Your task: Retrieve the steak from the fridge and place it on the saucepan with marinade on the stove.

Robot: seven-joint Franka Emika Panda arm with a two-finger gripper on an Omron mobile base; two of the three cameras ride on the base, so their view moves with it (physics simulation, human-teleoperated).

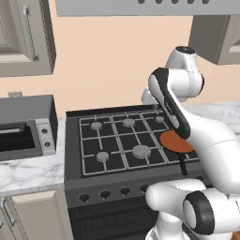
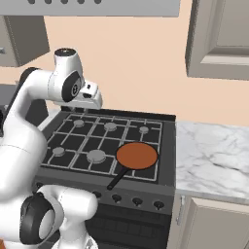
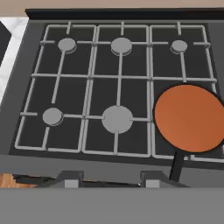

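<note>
The saucepan with marinade (image 3: 189,117) sits on the front right burner of the stove (image 3: 87,92), its orange-brown inside bare and its dark handle (image 3: 176,166) pointing toward the front edge. The left base view shows the pan (image 1: 174,141) partly behind my forearm, and the right base view shows the whole pan (image 2: 137,155). My gripper (image 3: 111,180) hangs above the stove's front edge, left of the pan, open with nothing between its fingers. The hand (image 2: 90,98) is raised over the front of the stove (image 2: 82,141). The steak and the fridge are out of view.
A dark microwave (image 1: 23,131) stands on the marble counter (image 1: 28,171) left of the stove. More marble counter (image 2: 214,155) lies to the right. A row of knobs (image 2: 137,201) lines the stove front. A range hood (image 1: 140,7) and wall cabinets (image 2: 221,39) hang overhead.
</note>
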